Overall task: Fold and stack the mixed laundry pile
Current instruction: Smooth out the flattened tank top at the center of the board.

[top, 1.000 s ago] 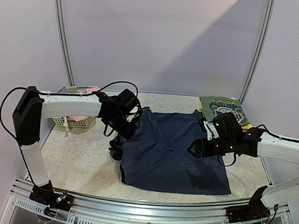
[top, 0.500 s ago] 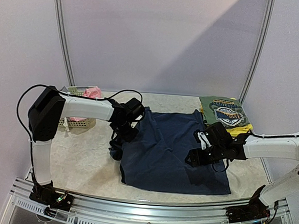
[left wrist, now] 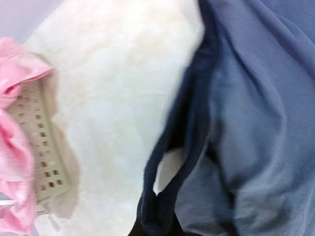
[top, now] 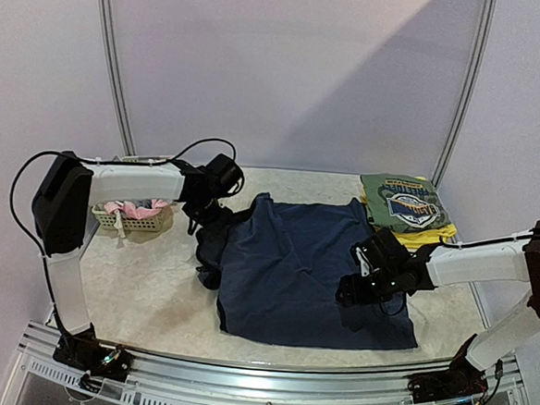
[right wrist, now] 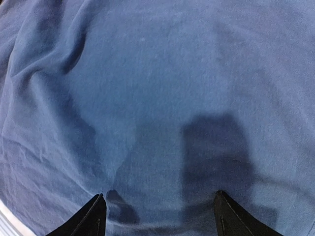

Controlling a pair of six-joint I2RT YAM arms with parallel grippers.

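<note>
1. Since the earlier frame the left gripper (top: 206, 218) has swung back to the far-left corner of the dress (top: 311, 280) and closed. The right gripper (top: 352, 292) has dropped toward the table.
2. Left gripper: jaws pressed together, pinching the dress's strap (left wrist: 197, 98), which gathers to a point at the bottom of the wrist view.
3. Right gripper: fingers spread, poised just over the dress's right half, holding nothing.
4. Dress: spread mostly flat at the centre of the table (top: 144, 286), wrinkled, its left edge bunched; not yet folded.
5. Done: a folded tee (top: 405, 201) lies at the far right on a yellow piece (top: 435, 234), so a stack is begun.
6. Left: the dress needs folding and stacking, and a pink piece (top: 135, 209) waits in the basket (top: 148, 222) at the far left. The task looks to be in its middle stretch.
</note>
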